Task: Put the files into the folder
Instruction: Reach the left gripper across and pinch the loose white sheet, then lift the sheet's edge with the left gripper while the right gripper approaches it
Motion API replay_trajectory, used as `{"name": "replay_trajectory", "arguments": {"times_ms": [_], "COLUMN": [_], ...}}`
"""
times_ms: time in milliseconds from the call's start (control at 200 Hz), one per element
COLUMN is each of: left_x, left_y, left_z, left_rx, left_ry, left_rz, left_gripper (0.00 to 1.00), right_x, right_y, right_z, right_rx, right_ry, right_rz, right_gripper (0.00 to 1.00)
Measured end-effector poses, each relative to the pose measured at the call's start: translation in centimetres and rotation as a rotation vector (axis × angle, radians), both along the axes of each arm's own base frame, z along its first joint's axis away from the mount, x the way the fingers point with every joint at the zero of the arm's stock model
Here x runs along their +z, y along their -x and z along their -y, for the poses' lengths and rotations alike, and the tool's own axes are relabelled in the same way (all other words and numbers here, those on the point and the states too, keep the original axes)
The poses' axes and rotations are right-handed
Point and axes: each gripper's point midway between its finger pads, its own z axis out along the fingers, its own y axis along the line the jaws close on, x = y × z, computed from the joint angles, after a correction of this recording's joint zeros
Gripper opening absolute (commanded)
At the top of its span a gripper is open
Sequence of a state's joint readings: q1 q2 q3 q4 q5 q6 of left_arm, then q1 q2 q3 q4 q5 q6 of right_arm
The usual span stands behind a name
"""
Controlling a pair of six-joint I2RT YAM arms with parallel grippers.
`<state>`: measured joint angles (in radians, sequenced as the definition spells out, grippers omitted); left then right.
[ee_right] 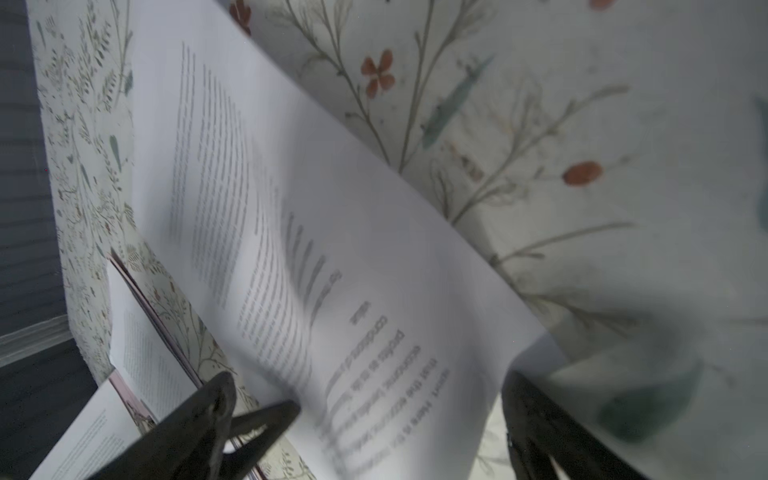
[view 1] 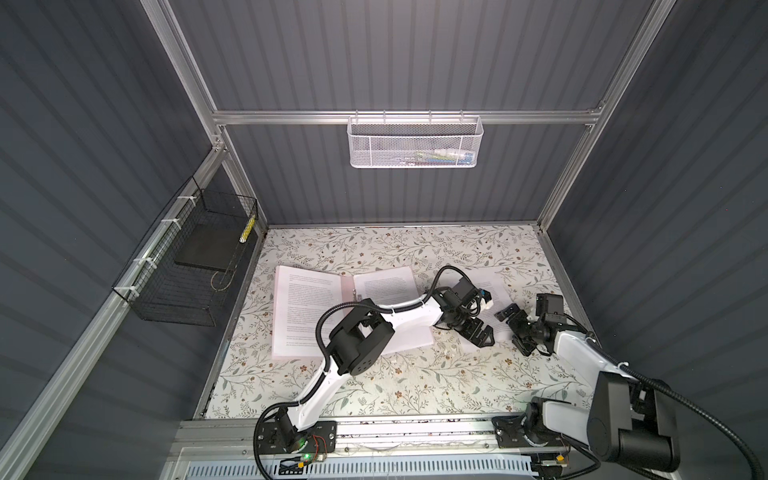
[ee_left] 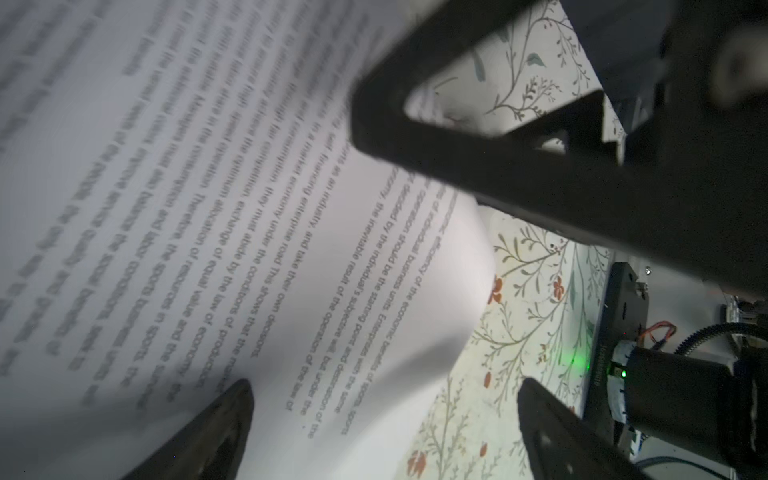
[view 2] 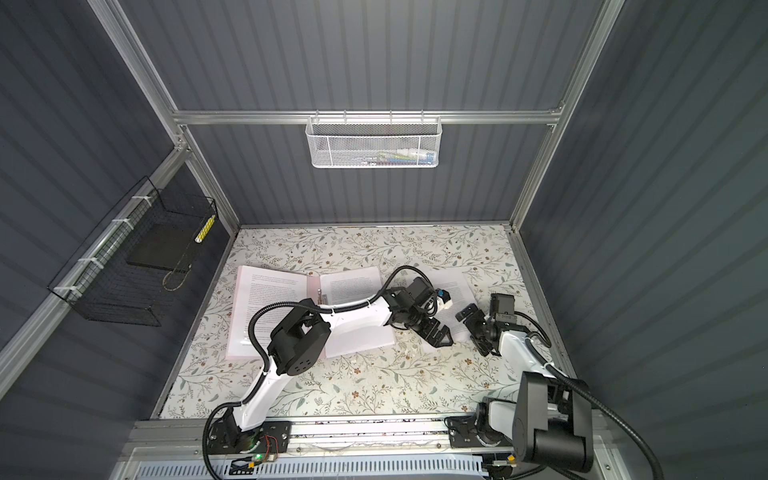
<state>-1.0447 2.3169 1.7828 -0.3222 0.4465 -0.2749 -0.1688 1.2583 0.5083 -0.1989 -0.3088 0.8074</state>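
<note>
The pale pink folder [view 1: 347, 284] [view 2: 312, 286] lies open at the table's left-centre, a printed sheet [view 1: 307, 303] on its left half and another [view 1: 386, 286] on its right half. A loose file sheet [view 1: 496, 289] [view 2: 459, 291] lies to the folder's right, under both grippers. My left gripper [view 1: 487, 337] [ee_left: 386, 415] reaches across the folder and is open, the sheet's [ee_left: 249, 208] curled edge between its fingers. My right gripper [view 1: 513, 330] [ee_right: 365, 419] faces it, open, straddling the same sheet [ee_right: 332, 249]. The folder's corner [ee_right: 124, 382] shows in the right wrist view.
A black wire basket [view 1: 166, 291] holding a flat black slab [view 1: 203, 249] hangs on the left wall. On the back wall hangs a white mesh basket [view 1: 415, 141]. The floral table [view 1: 374, 382] ends at an aluminium rail [view 1: 415, 428] in front.
</note>
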Motion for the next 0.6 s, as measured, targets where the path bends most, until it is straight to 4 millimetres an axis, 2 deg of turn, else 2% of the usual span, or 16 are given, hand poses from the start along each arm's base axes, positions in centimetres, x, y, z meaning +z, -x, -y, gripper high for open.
{"name": "replay_trajectory", "arguments": {"times_ms": [60, 165, 310, 465, 535, 600], "left_x": [0.1, 0.2, 0.5, 0.9, 1.1, 1.3], "left_y": [1.0, 1.1, 2.0, 2.7, 3.1, 3.2], "left_z": [0.7, 1.4, 3.8, 7.3, 8.0, 8.1], "left_rx": [-0.002, 0.023, 0.045, 0.050, 0.046, 0.043], "left_ry": [0.007, 0.026, 0.066, 0.124, 0.136, 0.134], "left_rz": [-0.013, -0.036, -0.071, -0.100, -0.100, -0.094], "left_gripper": [1.00, 1.00, 1.00, 1.00, 1.00, 1.00], "right_x": [0.1, 0.2, 0.6, 3.0, 4.3, 5.1], "right_y": [-0.9, -1.9, -3.4, -6.5, -7.6, -7.7], "right_z": [0.3, 1.4, 3.4, 5.2, 6.0, 6.8], "right_rx": [-0.006, -0.037, -0.076, -0.067, -0.066, -0.080], "right_ry": [-0.005, -0.007, 0.005, 0.021, 0.055, 0.100], "right_rz": [0.011, 0.006, -0.018, 0.039, 0.067, 0.075], "right_gripper": [0.99, 0.99, 0.99, 0.99, 0.99, 0.99]}}
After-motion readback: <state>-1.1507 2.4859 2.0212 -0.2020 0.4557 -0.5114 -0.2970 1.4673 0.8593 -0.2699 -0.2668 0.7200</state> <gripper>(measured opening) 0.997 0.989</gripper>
